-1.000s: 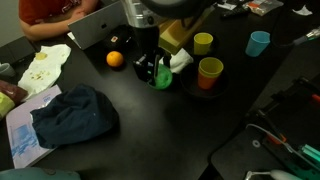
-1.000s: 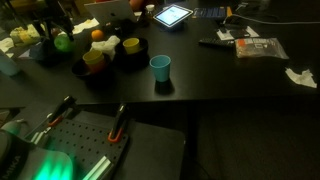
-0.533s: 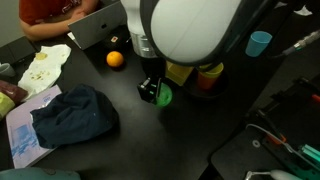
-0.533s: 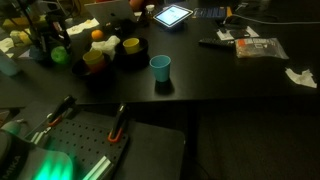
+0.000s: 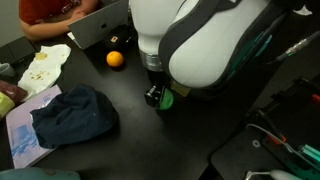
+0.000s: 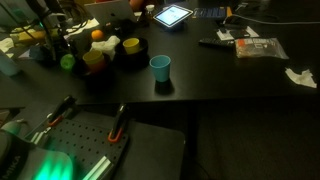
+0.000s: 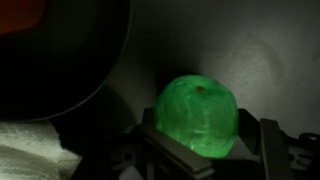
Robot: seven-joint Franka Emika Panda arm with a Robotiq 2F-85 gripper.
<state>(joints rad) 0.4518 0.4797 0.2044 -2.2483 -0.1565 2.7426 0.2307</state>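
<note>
In an exterior view my white arm (image 5: 200, 40) fills the middle and hides much of the far side. Below it, my jaws are clamped on the green ball (image 5: 166, 97), low over the dark worktop (image 5: 130, 155). I cannot tell from here whether the ball touches the surface. An orange (image 5: 115, 59) lies farther back and to the left, apart from the ball. A crumpled blue cloth (image 5: 75, 115) lies well to the left and nearer. Behind it is a stained white paper (image 5: 45, 65), and a person in a red shirt (image 5: 45, 15) sits at the far left edge.

In an exterior view from across the worktop, the green ball (image 6: 67, 62) glows at the far left. My jaws around it are dark and hard to make out. To its right stands a black bowl (image 6: 135, 56), and a blue cup (image 6: 160, 67) stands alone, well apart to the right. A lit tablet (image 6: 172, 15) lies at the far edge.

In the wrist view the green ball (image 7: 197, 115) sits squarely between my fingers (image 7: 270, 150), which press against its sides. A dark round dish (image 7: 95, 75) curves in just left of the ball, and a white cloth (image 7: 25, 160) shows at the near left corner.
</note>
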